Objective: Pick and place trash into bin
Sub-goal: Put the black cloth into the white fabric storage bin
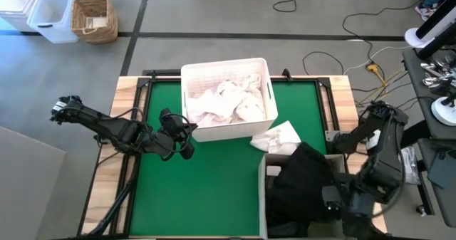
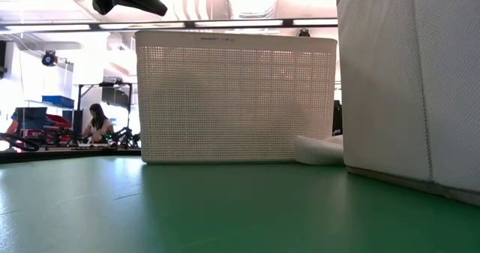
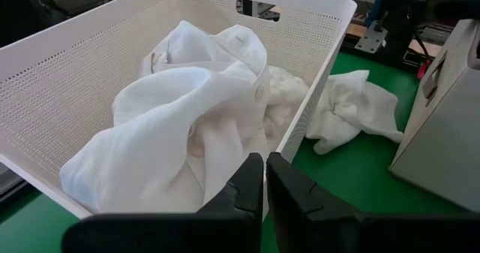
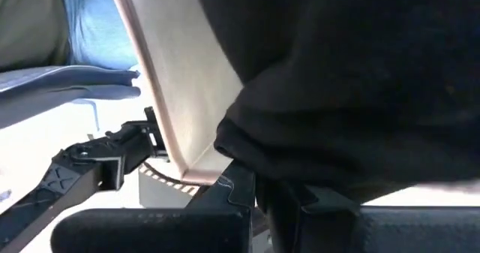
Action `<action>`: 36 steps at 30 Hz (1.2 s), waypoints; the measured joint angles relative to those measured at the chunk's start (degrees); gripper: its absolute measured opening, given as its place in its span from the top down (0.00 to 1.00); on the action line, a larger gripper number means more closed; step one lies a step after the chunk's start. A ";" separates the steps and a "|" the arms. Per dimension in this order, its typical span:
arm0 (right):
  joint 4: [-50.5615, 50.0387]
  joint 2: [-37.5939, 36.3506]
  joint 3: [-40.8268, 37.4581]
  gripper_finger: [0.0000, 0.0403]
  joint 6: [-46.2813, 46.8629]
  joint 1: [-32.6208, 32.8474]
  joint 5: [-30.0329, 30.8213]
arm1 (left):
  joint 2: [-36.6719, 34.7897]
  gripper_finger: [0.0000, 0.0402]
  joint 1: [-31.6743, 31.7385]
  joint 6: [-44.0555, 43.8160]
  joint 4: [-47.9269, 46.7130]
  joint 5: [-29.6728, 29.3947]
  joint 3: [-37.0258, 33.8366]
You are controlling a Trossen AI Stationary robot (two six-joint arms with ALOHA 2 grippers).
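White perforated tub stood at the far centre of the table, filled with crumpled white sheets. One white sheet lay just right of it; black cloth heaped near-right.

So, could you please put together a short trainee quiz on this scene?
1. True or false: the white tub is empty.
2. Where does the loose white sheet lie? A) inside the tub B) on the green mat beside the tub C) in the left tool
3. What colour is the cloth draped over the grey bin near the right arm?

Key: 1 false, white sheets fill it; 2 B; 3 black.
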 joint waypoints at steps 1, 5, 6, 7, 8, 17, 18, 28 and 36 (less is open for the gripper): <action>0.00 0.00 0.00 0.97 1.81 1.07 0.25 | 0.01 1.00 0.01 0.02 0.00 0.00 0.00; 0.00 0.00 0.00 0.97 9.60 4.85 0.95 | 0.01 1.00 0.00 0.07 0.00 0.00 0.00; 0.00 0.00 0.00 0.97 11.46 5.65 0.97 | -0.01 1.00 0.02 0.07 0.00 0.00 0.00; 0.00 0.00 0.00 0.97 13.44 6.41 1.03 | 0.01 1.00 0.00 0.08 0.00 0.00 0.00; 0.00 0.00 0.00 0.97 15.01 7.07 1.03 | -0.01 1.00 0.00 0.09 0.00 0.00 0.00; -0.92 0.00 0.00 0.97 13.25 8.05 10.44 | 0.01 1.00 0.02 0.13 0.00 0.00 0.00; -0.96 0.00 0.00 0.96 12.49 7.79 10.97 | -0.01 1.00 0.02 0.13 0.00 0.00 0.00; -1.34 0.11 0.00 0.78 7.60 5.81 17.56 | -0.01 1.00 0.00 0.13 0.00 0.00 0.00; -1.95 0.11 0.02 0.51 8.17 5.56 17.12 | 0.01 1.00 0.00 0.57 0.00 0.00 -0.02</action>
